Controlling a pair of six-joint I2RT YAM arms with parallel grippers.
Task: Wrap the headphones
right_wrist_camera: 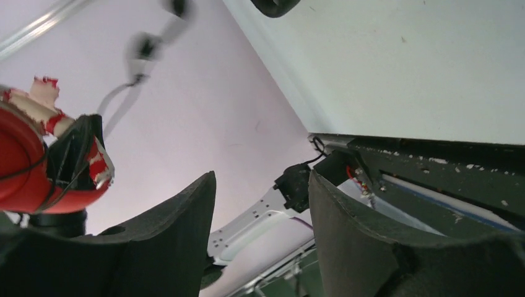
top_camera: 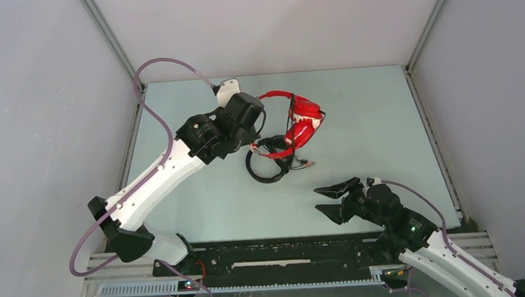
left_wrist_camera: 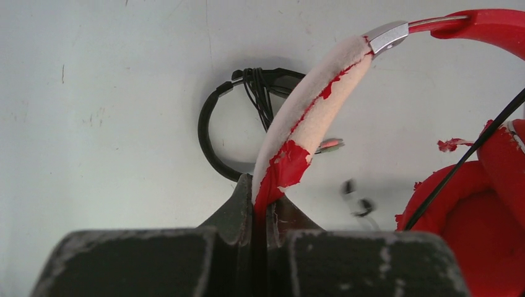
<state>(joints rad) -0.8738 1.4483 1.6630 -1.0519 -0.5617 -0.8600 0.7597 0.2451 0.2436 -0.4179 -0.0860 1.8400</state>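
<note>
The red headphones [top_camera: 304, 120] hang above the middle of the table, with the earcups folded together at the right. My left gripper [top_camera: 258, 143] is shut on the headband. In the left wrist view the jaws [left_wrist_camera: 260, 198] pinch the worn white-and-red headband padding [left_wrist_camera: 309, 111], and a red earcup [left_wrist_camera: 470, 210] hangs at the right with the thin dark cable [left_wrist_camera: 470, 151] across it. A pair of black headphones lies on the table below, also visible in the left wrist view [left_wrist_camera: 207, 136]. My right gripper [top_camera: 333, 199] is open and empty near the front, with wide-apart jaws [right_wrist_camera: 260, 185]. An earcup [right_wrist_camera: 25, 173] shows at its left.
The pale table [top_camera: 382, 127] is bounded by grey walls with metal corner posts [top_camera: 431, 21]. A black rail [top_camera: 280, 254] runs along the near edge between the arm bases. A small plug end [top_camera: 307, 163] lies right of the black headphones.
</note>
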